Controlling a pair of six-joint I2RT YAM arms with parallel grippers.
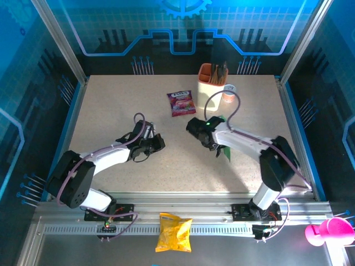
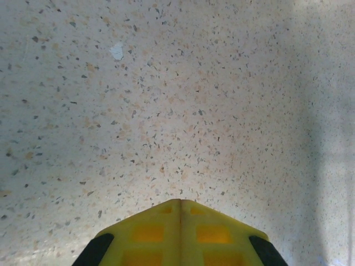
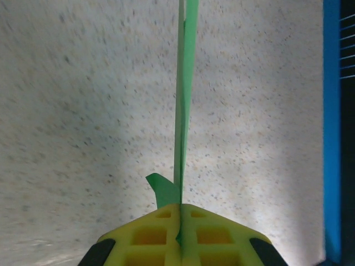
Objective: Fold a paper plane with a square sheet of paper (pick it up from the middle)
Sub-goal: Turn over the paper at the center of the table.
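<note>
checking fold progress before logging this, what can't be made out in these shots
- Shape of the green paper: edge-on in the right wrist view, clamped in the right end effector; from above the right arm covers most of it.
- Contents of the cream holder: too small in the top view.

no wording can be read here
the purple snack sachet [image 1: 181, 103] carries pale lettering near its top, too small to make out; the yellow crisp bag [image 1: 174, 232] has print that is likewise unreadable.
</note>
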